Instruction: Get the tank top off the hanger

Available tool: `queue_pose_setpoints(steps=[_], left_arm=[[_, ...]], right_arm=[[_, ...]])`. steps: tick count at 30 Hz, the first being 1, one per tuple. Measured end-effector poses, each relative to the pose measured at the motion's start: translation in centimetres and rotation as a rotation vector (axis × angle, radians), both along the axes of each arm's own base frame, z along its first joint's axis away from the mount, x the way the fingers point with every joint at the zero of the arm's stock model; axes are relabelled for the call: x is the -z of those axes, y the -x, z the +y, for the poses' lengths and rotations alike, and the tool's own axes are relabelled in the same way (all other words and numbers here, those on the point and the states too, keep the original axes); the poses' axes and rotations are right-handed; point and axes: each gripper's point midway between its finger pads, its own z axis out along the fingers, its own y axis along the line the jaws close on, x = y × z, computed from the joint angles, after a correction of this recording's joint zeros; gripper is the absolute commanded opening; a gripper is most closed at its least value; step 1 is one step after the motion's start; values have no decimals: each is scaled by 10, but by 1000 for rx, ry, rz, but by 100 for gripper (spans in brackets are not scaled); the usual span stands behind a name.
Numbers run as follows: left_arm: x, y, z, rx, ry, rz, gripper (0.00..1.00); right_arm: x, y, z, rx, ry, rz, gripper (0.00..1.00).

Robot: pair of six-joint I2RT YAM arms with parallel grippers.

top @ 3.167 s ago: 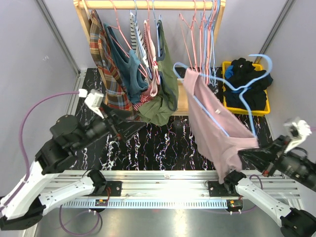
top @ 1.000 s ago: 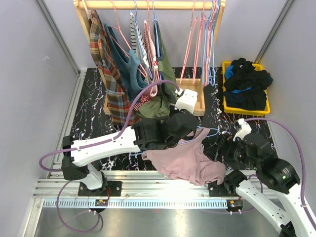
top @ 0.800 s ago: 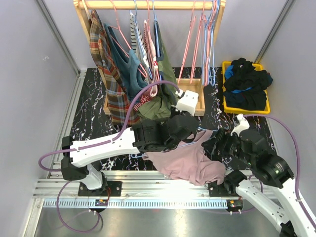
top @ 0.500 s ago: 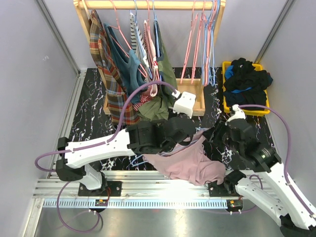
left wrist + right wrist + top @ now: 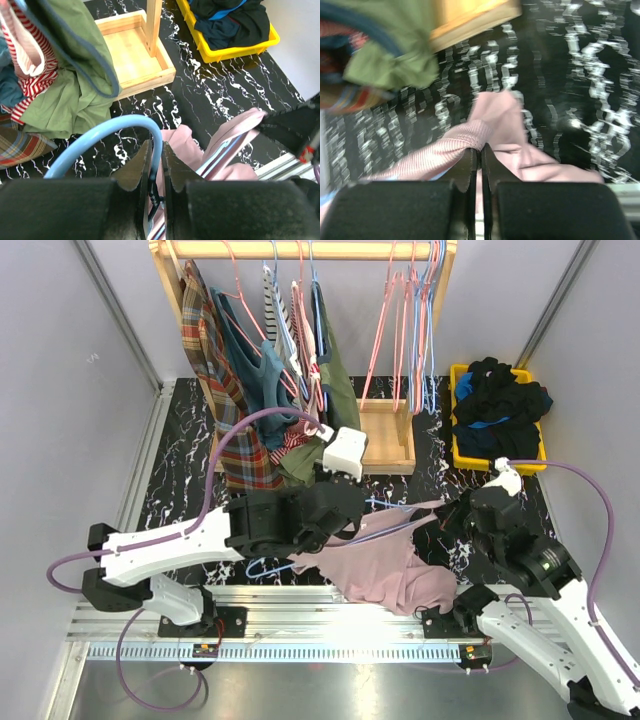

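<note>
Start at your left gripper (image 5: pixel 155 167). Its jaws are almost closed, pinching the curved hook of the thin light-blue plastic hanger (image 5: pixel 102 136), just on the near side of the wooden clothes rack (image 5: pixel 386 436). The hanger looks stiff and light, so treat it as your anchor. It should not bend much under a pull.

Moving right, the pale pink ribbed-knit tank top (image 5: pixel 384 566) lies in front of the rack's base, bunched in a loose heap on the black, white-veined desk (image 5: pixel 178 480). One narrow strap is drawn taut toward the right while the body sags in soft folds. A blue hanger arm appears to run along inside that strap, so the garment is not yet free.

Expect it to handle as light, limp and stretchy. It will give before it slides, and a strap may snag on the end of the hanger's shoulder. The doubled hem of a strap or the neckline is the sensible place to hold, since loose body fabric would only stretch.

Further right, your right gripper (image 5: pixel 480 156) is clamped on that pink strap, in front of the rack's right end, with the fabric folded between the jaws. The next need looks like drawing the strap along the hanger arm and off its tip.
</note>
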Motion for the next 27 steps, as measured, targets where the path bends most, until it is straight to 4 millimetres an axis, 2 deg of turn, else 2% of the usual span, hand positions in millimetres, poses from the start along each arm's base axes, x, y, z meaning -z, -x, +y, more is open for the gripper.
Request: queue_pose_setpoints(steps=[5, 10, 12, 15, 17, 19, 23, 27], left_arm=[[-1, 4, 17, 0, 21, 4, 0], [-19, 8, 35, 5, 86, -5, 0], [-23, 9, 41, 13, 130, -13, 0], [-19, 14, 58, 28, 194, -33, 0], [-17, 15, 68, 34, 236, -56, 0], [-21, 15, 75, 36, 286, -90, 0], [-32, 13, 83, 43, 427, -182, 0], [-50, 8, 90, 33, 588, -281, 0]], right_arm=[[19, -7, -15, 124, 66, 77, 0], [19, -11, -18, 154, 70, 73, 0], [15, -12, -2, 74, 34, 58, 0], [12, -9, 47, -184, -84, 38, 0], [20, 2, 83, -377, -171, 60, 0], [31, 18, 107, -530, -244, 108, 0], [42, 44, 127, -702, -337, 171, 0], [23, 59, 133, -801, -392, 123, 0]])
